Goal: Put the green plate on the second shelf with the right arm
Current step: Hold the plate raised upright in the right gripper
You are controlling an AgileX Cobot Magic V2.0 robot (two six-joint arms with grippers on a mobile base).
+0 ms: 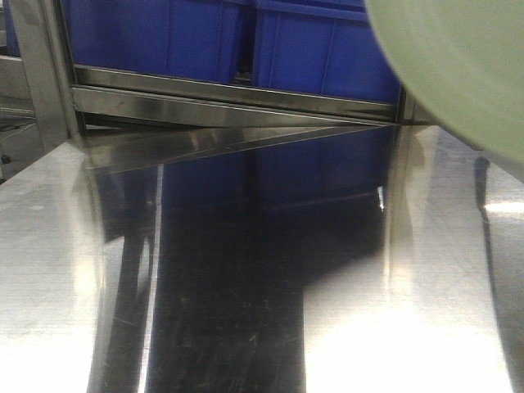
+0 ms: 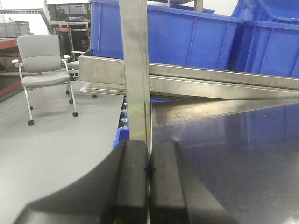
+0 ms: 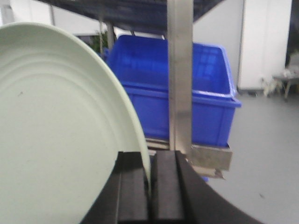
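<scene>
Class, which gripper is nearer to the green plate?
Right. The right gripper grips the green plate by its rim; the left gripper is shut, no plate in its view.

Left hand [image 2: 149,151] closed, right hand [image 3: 150,163] pinching

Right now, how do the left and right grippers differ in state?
The left gripper is shut with nothing between its pads, while the right gripper is shut on the rim of the green plate. The left gripper looks along the bare steel shelf. The right gripper's view is half filled by the plate, which it holds on edge. Both have black pads and face blue bins behind a steel upright.
</scene>
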